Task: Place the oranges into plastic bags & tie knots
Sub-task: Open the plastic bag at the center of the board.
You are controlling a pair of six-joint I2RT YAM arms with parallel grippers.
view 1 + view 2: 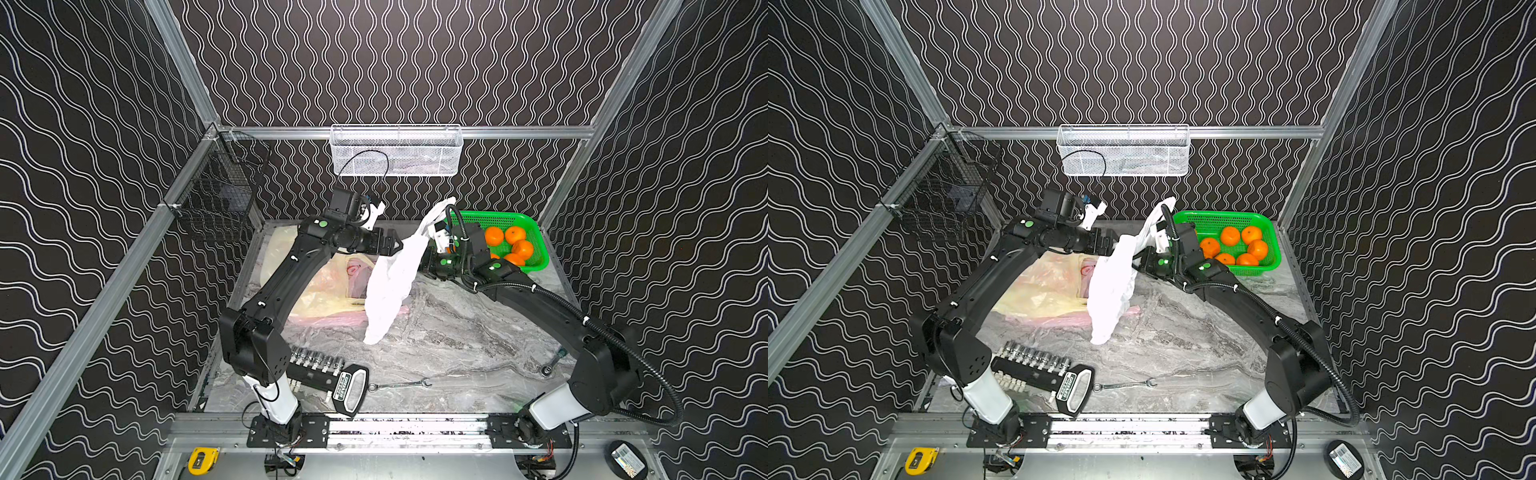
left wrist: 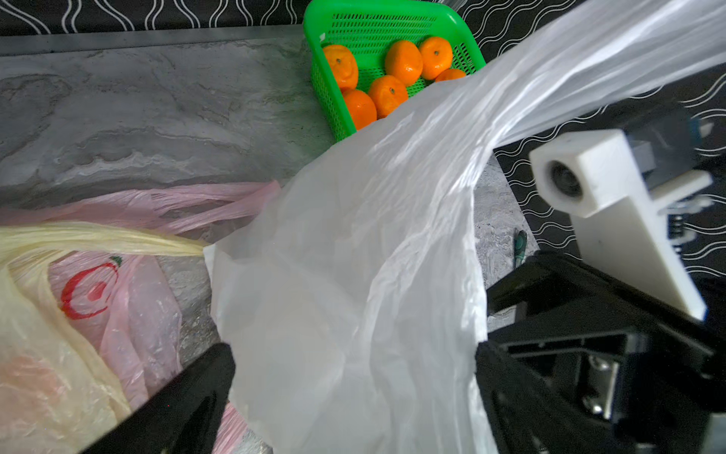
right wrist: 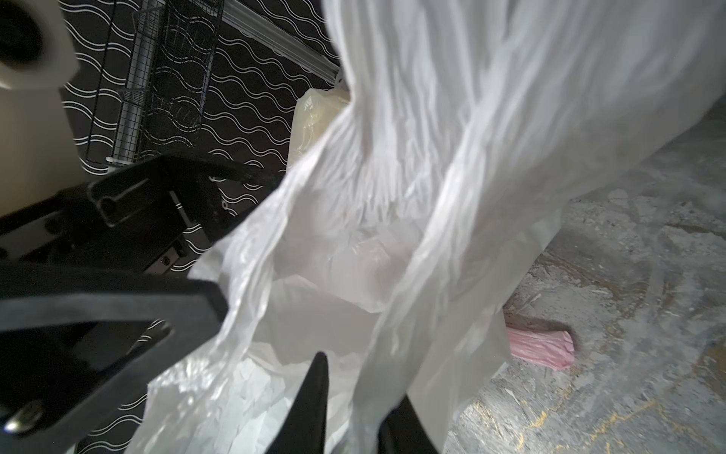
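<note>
The table [image 1: 457, 353] appears in both top views. The white bag [image 1: 392, 286] is raised over mid-table and hangs slack between the two grippers. The yellow bag [image 1: 316, 299] and pink bag [image 2: 129, 314] lie overlapping on the table under the left arm. The basket [image 1: 540, 245] stands at the far right corner and holds the oranges [image 1: 515, 235], six visible. The right gripper [image 3: 359, 377] is clamped on the white bag's film. The left gripper [image 1: 395, 244] has jaws spread wide beside the bag, gripping nothing.
</note>
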